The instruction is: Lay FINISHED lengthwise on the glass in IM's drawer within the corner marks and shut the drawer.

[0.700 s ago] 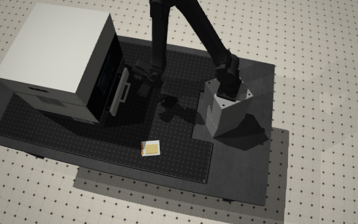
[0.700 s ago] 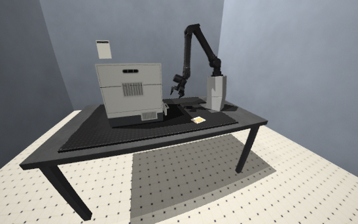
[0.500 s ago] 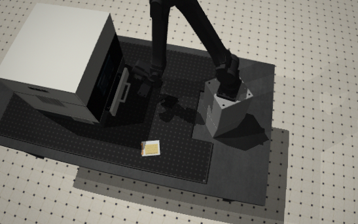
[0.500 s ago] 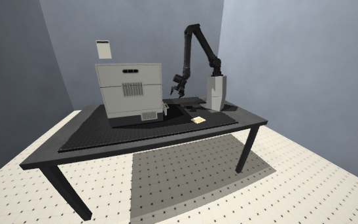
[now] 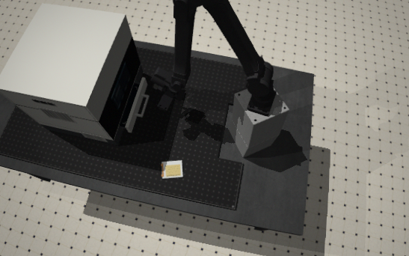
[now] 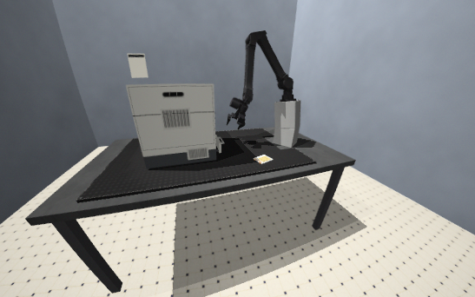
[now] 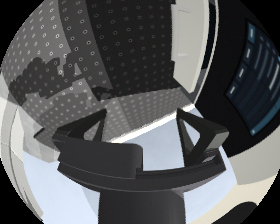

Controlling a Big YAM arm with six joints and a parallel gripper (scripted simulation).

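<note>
FINISHED, the small flat white-framed cassette with a yellow centre (image 5: 172,169), lies on the dark perforated mat (image 5: 208,176), well apart from the boxy grey gel imager IM (image 5: 63,56). We see our black parallel gripper (image 5: 166,98) hovering just beside IM's pale drawer handle (image 5: 138,106), fingers spread fully and holding nothing.

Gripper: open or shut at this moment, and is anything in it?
Open and empty. The gripper has its fingers spread wide with nothing between; the cassette lies apart.
</note>
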